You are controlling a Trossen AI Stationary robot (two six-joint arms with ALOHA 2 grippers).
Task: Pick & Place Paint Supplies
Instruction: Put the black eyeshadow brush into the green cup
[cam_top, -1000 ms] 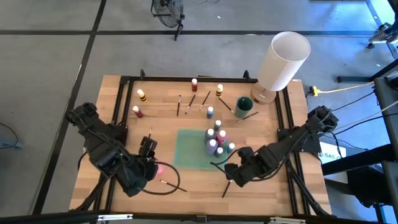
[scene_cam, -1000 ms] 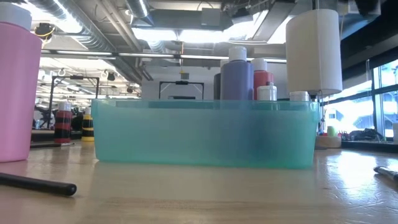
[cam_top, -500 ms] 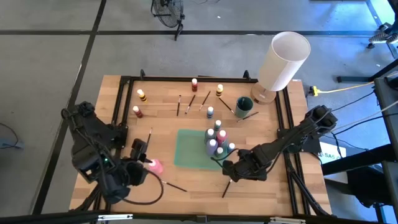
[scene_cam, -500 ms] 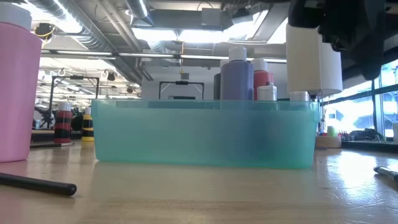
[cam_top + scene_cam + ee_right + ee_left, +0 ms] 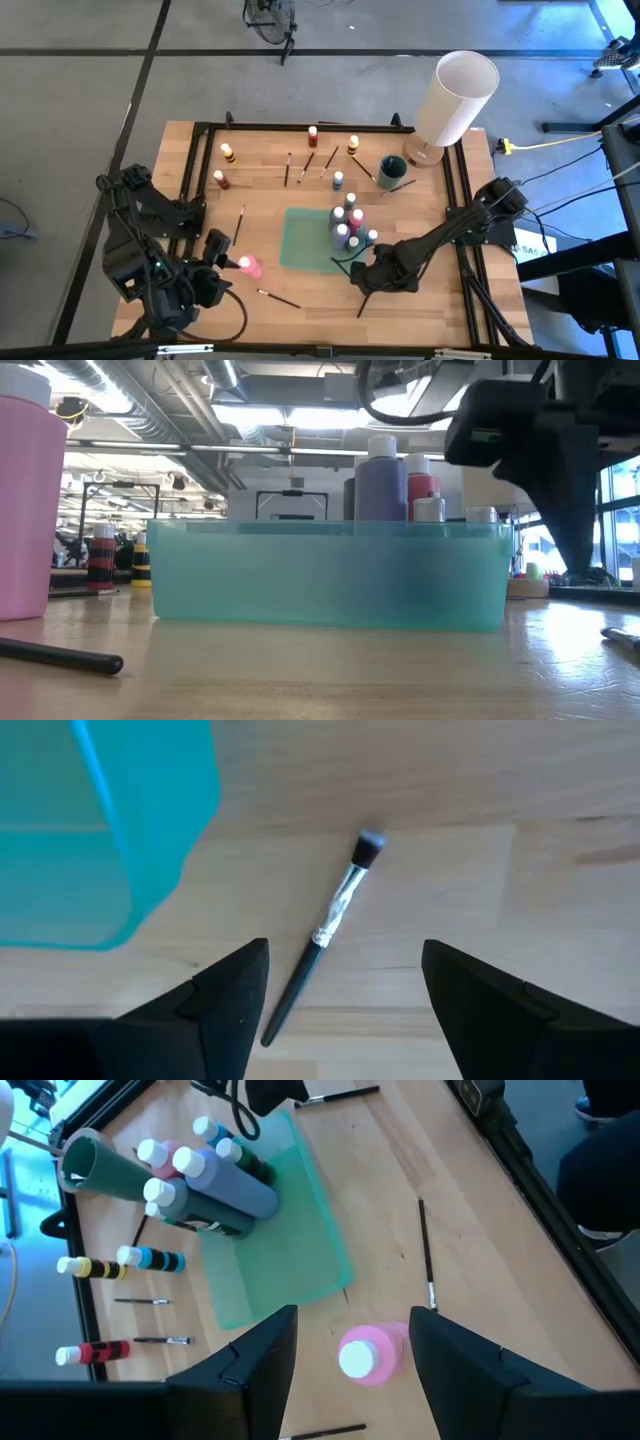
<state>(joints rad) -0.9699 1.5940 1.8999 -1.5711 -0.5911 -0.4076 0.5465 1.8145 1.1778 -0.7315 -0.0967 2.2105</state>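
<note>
The right gripper (image 5: 340, 985) had its fingers spread wide and empty, framing a thin dark-handled brush (image 5: 330, 925) that lay flat on the wood at the centre of its wrist view, just beside the corner of the teal tray (image 5: 110, 840). The brush looked light, stiff and slender, apt to roll; a pinch across the mid-handle seemed best, with the fingers nearly touching the table. The tray wall stood close enough to hinder one finger. The left gripper (image 5: 350, 1350), likewise open and empty, hovered over an upright pink bottle (image 5: 365, 1358) at lower centre of its view, smooth and likely light, best taken round its body. Another brush (image 5: 425, 1252) lay near it. In the high view, bottles (image 5: 348, 225) crowded the tray's right side.
</note>
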